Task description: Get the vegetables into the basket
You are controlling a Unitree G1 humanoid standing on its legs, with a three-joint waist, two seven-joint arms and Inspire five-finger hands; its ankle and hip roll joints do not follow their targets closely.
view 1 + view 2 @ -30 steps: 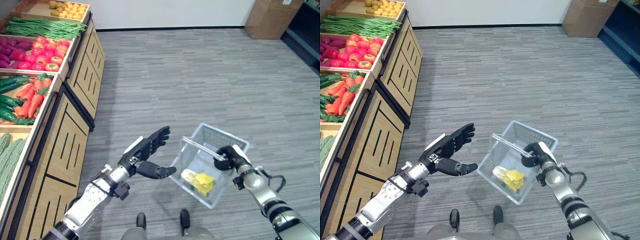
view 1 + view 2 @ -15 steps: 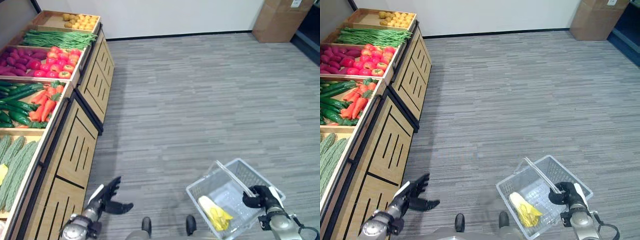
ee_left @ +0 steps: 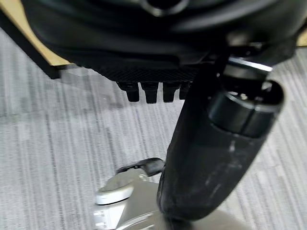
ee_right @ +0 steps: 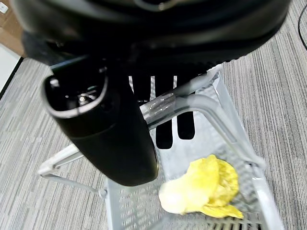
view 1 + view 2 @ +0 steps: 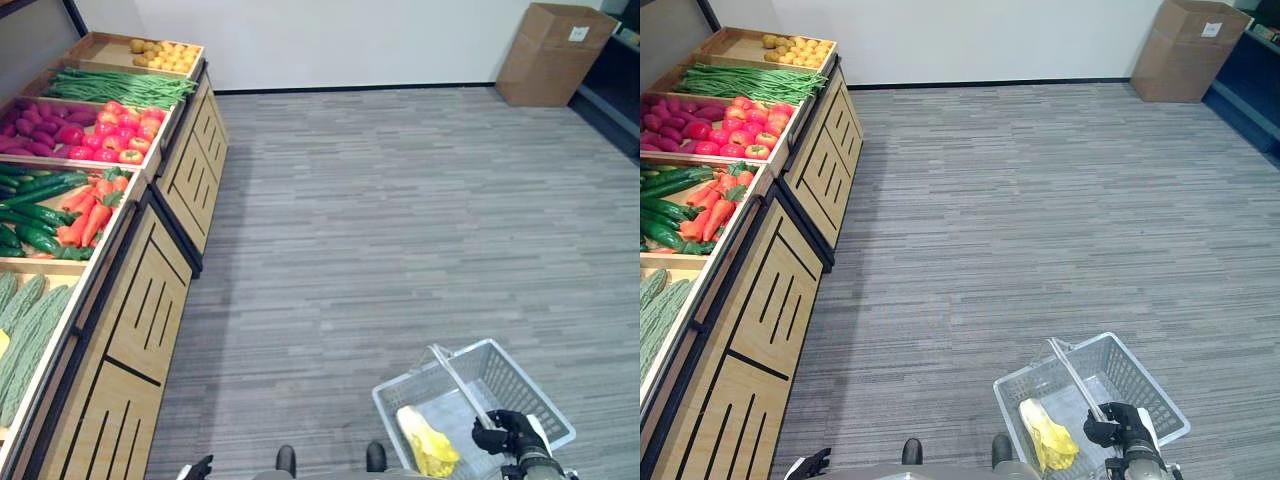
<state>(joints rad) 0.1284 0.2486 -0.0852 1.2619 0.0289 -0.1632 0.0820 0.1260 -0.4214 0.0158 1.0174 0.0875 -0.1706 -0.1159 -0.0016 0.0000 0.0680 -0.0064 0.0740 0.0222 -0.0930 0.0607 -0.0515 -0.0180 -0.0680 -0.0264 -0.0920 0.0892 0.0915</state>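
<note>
You see one grey plastic basket [image 5: 520,385] holding one crinkly yellow vegetable [image 5: 428,443]. Your right hand [image 5: 510,436] curls around its handle [image 4: 192,103]. Your left hand's [image 3: 158,72] fingers look straight, holding nothing.

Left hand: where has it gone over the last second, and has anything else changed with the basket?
The left hand has dropped from a raised, open pose beside the basket to low by the cabinet foot, fingers straight. The camera has tilted up toward the shelves, and the basket has moved to the right with the right hand. Unchanged: the right hand stays curled round the basket handle, and the yellow vegetable lies inside.
</note>
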